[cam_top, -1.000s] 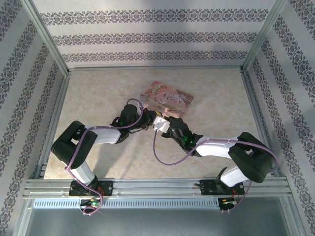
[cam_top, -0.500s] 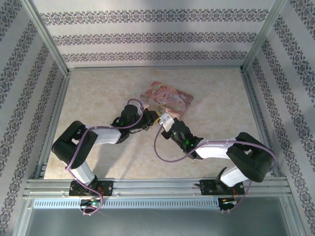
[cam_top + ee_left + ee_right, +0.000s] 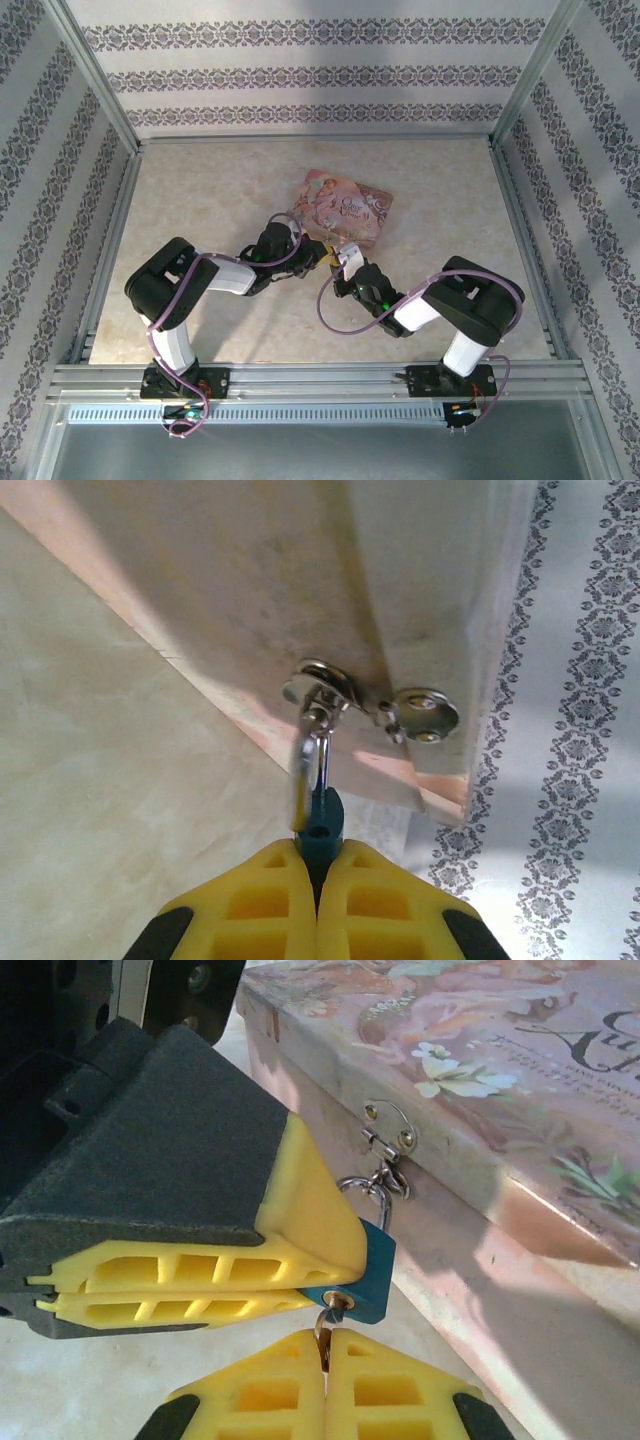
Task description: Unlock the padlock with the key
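The small blue-teal metal padlock [image 3: 368,1278] is showing a matt body and a shiny silvery shackle [image 3: 374,1192]; the flat pink illustrated box [image 3: 480,1030] is looking smooth and faintly glossy, its clasp [image 3: 390,1140] gleaming like polished metal.

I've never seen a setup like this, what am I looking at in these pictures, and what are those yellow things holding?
These are two robot arms bolted to a table. One picture looks down from above; the other two come from cameras on each arm's wrist. On the table sits a flat pink box with a small blue padlock hanging from its metal clasp. The yellow pads are the hands' fingers. The left hand is shut on the padlock's body. The right hand is shut on a small key at the padlock's underside.
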`<action>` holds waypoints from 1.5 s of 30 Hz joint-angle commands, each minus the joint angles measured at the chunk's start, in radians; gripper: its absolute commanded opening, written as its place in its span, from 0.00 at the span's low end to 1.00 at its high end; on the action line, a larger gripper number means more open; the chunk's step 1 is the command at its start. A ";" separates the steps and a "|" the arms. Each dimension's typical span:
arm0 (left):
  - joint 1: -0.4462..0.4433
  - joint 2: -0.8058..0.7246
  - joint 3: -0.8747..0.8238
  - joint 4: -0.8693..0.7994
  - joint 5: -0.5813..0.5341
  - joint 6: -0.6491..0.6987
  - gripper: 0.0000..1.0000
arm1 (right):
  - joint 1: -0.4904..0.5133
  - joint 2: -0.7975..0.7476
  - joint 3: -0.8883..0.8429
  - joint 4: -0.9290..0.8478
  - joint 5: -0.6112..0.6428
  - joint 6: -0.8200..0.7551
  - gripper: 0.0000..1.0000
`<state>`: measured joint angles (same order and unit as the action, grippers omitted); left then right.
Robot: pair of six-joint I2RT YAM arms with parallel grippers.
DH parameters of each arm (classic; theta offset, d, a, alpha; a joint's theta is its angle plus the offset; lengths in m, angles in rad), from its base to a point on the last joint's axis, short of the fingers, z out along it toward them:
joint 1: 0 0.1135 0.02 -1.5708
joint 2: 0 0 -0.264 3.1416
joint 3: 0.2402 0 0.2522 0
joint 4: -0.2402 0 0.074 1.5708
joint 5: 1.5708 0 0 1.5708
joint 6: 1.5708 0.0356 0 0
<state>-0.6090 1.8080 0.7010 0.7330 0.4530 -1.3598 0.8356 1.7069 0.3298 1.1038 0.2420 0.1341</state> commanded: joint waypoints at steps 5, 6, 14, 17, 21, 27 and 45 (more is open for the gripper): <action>-0.015 0.017 0.036 0.100 -0.001 -0.012 0.00 | -0.009 0.074 -0.021 0.111 -0.044 0.124 0.00; -0.015 0.018 0.037 0.100 -0.002 -0.011 0.00 | -0.010 0.077 -0.021 0.114 -0.044 0.128 0.00; -0.011 0.010 0.024 0.101 -0.011 0.009 0.14 | -0.030 0.091 -0.033 0.129 -0.047 0.167 0.00; -0.001 -0.020 0.010 0.085 -0.025 0.026 0.21 | -0.043 0.091 -0.041 0.132 -0.062 0.197 0.00; 0.025 -0.074 -0.010 0.054 -0.030 0.053 0.30 | -0.066 0.104 -0.055 0.150 -0.103 0.246 0.00; 0.072 -0.170 -0.049 -0.020 -0.034 0.095 0.37 | -0.117 0.109 -0.074 0.161 -0.178 0.356 0.00; 0.249 -0.442 -0.100 -0.337 -0.047 0.282 0.47 | -0.246 0.042 -0.077 0.120 -0.366 0.649 0.00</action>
<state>-0.3847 1.3952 0.5976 0.4805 0.3946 -1.1412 0.6052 1.7676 0.2466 1.2465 -0.0868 0.7029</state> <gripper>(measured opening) 0.466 0.056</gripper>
